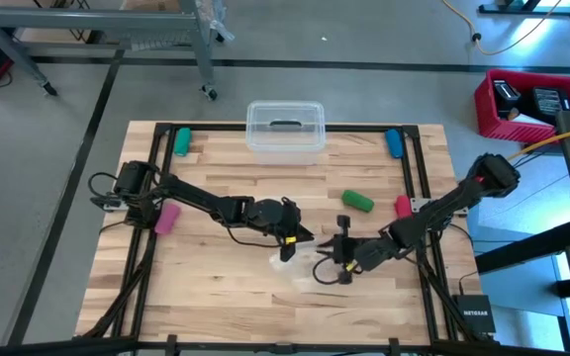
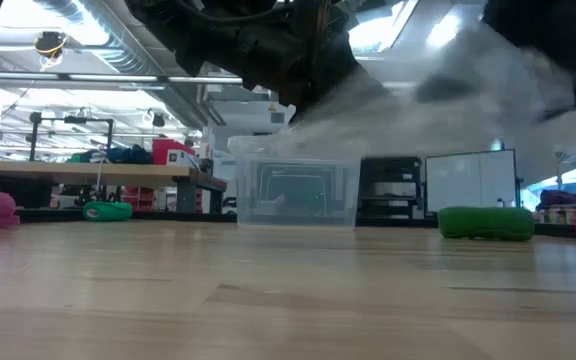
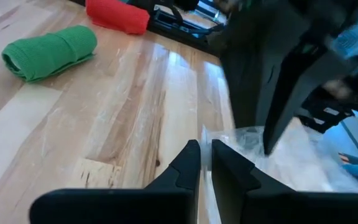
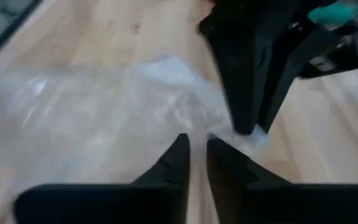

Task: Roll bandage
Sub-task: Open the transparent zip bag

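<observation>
I am holding my left gripper (image 1: 300,237) well above the middle of the table (image 1: 216,297), tip to tip with my right gripper (image 1: 327,259).

1. Left gripper: the fingers (image 3: 188,163) are standing narrow, with only a slit between them. The edge of the clear plastic bag (image 3: 291,162) is running into that slit, so I am pinching the bag.
2. Right gripper: the fingers (image 4: 178,155) are also standing narrow, and their tips are slightly apart at the same bag (image 4: 104,106) just beside my left gripper's tips. In the left wrist view they are standing slightly apart at the film.
3. The bag is hanging as a hazy sheet between the two grippers, wholly lifted off the wood, as the low view shows.

Bandage: the green roll (image 1: 357,201) is lying on the wood behind my right gripper, apart from both grippers, with a red roll (image 1: 402,206) near it toward the right edge. A clear box (image 1: 285,129) is standing at the middle of the far edge.
</observation>
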{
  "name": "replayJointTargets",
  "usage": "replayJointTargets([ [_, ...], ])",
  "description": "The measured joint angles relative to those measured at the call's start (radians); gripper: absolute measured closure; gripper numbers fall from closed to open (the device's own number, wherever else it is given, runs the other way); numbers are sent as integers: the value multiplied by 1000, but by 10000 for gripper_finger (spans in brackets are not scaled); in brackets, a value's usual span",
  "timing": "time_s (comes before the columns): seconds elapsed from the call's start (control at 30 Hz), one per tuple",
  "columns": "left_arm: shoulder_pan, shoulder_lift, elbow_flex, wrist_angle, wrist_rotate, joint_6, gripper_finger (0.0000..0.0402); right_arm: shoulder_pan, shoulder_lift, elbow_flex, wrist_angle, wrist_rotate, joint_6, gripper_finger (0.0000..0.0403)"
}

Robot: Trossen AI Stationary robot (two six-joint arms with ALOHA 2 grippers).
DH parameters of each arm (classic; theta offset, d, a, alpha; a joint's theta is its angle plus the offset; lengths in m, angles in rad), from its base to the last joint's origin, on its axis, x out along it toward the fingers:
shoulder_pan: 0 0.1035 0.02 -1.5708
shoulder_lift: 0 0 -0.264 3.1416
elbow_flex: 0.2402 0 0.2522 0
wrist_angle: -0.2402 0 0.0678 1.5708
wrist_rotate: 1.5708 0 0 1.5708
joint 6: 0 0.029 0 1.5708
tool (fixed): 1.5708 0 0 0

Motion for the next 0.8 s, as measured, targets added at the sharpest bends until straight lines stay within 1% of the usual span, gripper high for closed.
replayJointTargets([
  [0.03, 0, -1, 0, -3, 0, 5, 383, 0, -20, 14, -56, -33, 24, 342],
  [0.2, -2, -6, 0, -4, 0, 35, 388, -1, -112, 77, -369, -265, 158, 280],
  [0.27, -2, -8, 0, 5, 0, 43, 386, -1, -142, 97, -457, -284, 200, 264],
  [0.3, -3, -8, 0, 12, 0, 46, 383, 0, -155, 100, -475, -266, 217, 258],
  [0.33, -4, -8, 0, 21, 0, 48, 380, 0, -167, 100, -485, -226, 228, 253],
  [0.47, -20, -9, 0, 69, -1, 77, 376, -2, -174, 77, -409, 15, 270, 250],
  [0.5, -24, -9, 0, 70, -1, 89, 375, -10, -168, 70, -380, 51, 270, 252],
  [0.53, -29, -9, 0, 72, -1, 94, 375, -21, -161, 62, -343, 61, 269, 255],
  [0.57, -33, -9, 0, 75, -1, 98, 375, -31, -155, 53, -303, 44, 269, 258],
  [0.7, -47, -9, 0, 72, -8, 118, 374, -69, -131, 24, -155, -103, 266, 276],
  [0.8, -54, -9, 0, 70, -27, 126, 374, -89, -111, 20, -115, -167, 265, 289],
])
